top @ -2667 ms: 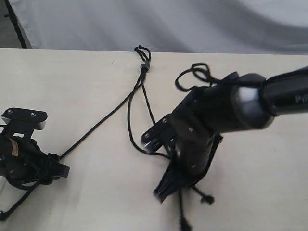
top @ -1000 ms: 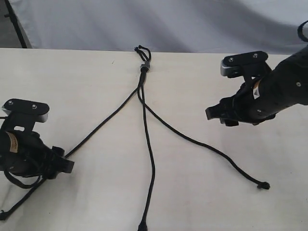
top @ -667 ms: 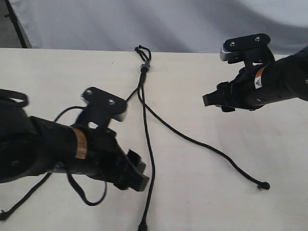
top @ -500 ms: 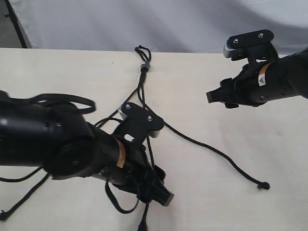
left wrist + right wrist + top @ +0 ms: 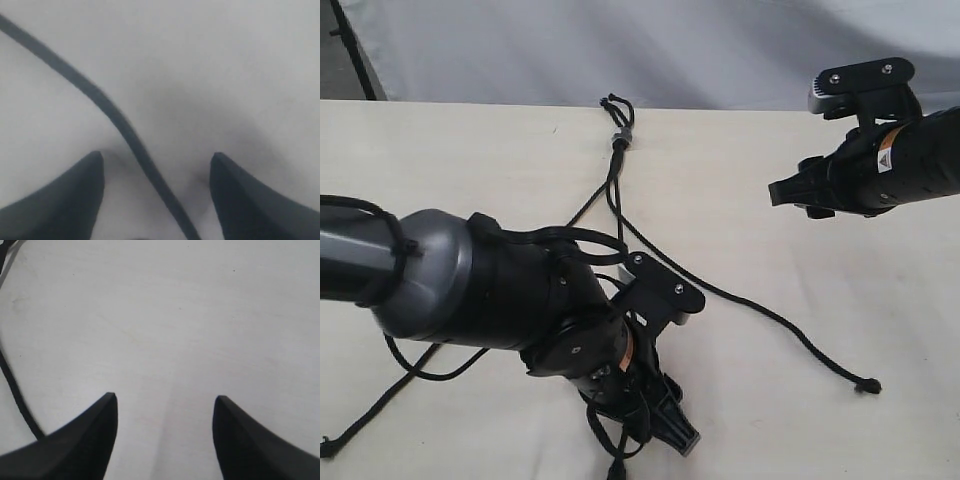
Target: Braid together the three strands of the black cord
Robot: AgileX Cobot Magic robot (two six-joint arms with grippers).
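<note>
The black cord lies on the pale table, its grey-banded knot (image 5: 620,136) at the far edge. The right strand (image 5: 770,320) runs out to its tip (image 5: 867,385). The left strand (image 5: 365,415) trails toward the near left corner. My left arm covers most of the middle strand; only its upper end and tip (image 5: 615,468) show. My left gripper (image 5: 678,438) is low over the table and open, and a strand (image 5: 125,131) passes between its fingers (image 5: 80,195). My right gripper (image 5: 788,192) hovers open and empty at the far right, with a bit of strand (image 5: 11,385) beside it.
A grey cloth backdrop (image 5: 670,50) hangs behind the table's far edge. Glossy arm cables (image 5: 560,238) loop over my left arm, which spans the near left and middle of the table. Bare tabletop (image 5: 800,430) lies at the near right.
My left arm has swung from the left edge across to the middle and down over the middle strand. My right gripper has drawn back toward the far right.
</note>
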